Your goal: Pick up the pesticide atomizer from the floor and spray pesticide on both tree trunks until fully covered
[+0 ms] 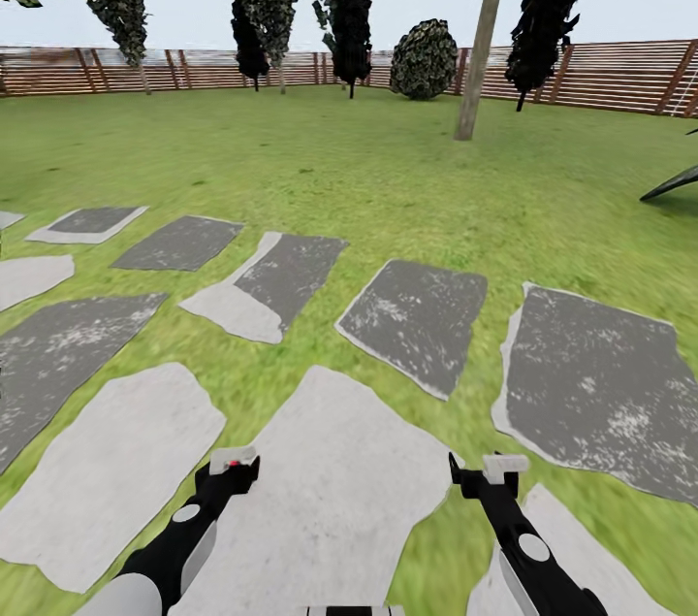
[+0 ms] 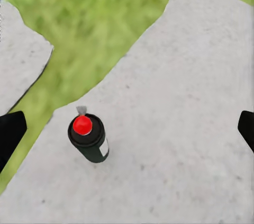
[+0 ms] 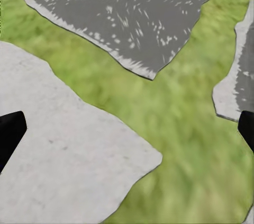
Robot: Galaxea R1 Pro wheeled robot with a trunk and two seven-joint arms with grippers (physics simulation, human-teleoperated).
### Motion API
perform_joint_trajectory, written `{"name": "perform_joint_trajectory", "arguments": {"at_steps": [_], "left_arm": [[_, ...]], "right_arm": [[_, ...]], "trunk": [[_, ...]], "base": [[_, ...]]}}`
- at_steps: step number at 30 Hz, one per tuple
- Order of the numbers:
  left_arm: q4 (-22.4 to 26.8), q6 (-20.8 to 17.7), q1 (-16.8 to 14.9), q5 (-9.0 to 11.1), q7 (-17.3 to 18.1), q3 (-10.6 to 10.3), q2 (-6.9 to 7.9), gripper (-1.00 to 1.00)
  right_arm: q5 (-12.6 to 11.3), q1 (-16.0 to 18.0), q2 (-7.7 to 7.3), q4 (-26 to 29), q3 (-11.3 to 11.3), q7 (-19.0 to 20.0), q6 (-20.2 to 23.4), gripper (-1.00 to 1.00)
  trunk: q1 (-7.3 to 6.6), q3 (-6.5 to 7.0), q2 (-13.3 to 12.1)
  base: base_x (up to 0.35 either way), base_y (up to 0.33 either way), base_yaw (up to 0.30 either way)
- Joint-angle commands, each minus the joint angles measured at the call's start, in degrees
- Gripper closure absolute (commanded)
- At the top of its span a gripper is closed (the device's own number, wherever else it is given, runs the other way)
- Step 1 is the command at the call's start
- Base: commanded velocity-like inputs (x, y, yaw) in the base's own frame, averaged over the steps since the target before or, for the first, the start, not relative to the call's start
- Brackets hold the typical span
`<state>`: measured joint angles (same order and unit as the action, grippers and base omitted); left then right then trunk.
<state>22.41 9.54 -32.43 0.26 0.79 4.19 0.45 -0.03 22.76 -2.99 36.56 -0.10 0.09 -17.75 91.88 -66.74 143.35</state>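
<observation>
below the left gripper (image 2: 127, 128), its fingers spread wide, the atomizer (image 2: 89, 139) stands upright on a pale slab (image 2: 174, 102), black with a red cap. the right gripper (image 3: 127, 128), jaws likewise apart, hangs over grass (image 3: 174, 128) and slab edges. far across the lawn, one leaning trunk (image 1: 482, 39) rises near the fence (image 1: 620, 73); its bark is probably grey-brown.
</observation>
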Motion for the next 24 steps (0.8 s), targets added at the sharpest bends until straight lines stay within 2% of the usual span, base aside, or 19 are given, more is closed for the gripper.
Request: {"name": "perform_joint_trajectory", "arguments": {"at_steps": [1,10,16,24], "left_arm": [[0.0,-0.01,0.0,0.0,0.0,0.01,0.0,-1.0],[0.12,0.04,0.0,0.0,-0.04,0.03,0.07,-1.0],[0.17,0.04,0.0,0.0,-0.08,0.15,0.08,-1.0],[0.08,0.01,0.0,0.0,-0.09,0.22,0.04,-1.0]], "right_arm": [[0.01,0.0,0.0,0.0,0.0,0.0,0.0,-1.0],[0.0,0.0,0.0,0.0,0.08,-0.04,0.0,-1.0],[0.03,0.0,0.0,0.06,0.13,-0.02,0.0,-1.0],[0.01,0.0,0.0,0.07,-0.14,0.0,0.0,-1.0]], "trunk": [[0.0,-0.01,0.0],[0.0,-0.27,0.0],[0.0,-0.32,0.0],[0.21,-2.28,0.11]], "base": [[0.069,-0.035,0.096],[0.012,-0.006,0.214],[0.0,0.0,0.049],[0.0,0.0,0.037]]}}
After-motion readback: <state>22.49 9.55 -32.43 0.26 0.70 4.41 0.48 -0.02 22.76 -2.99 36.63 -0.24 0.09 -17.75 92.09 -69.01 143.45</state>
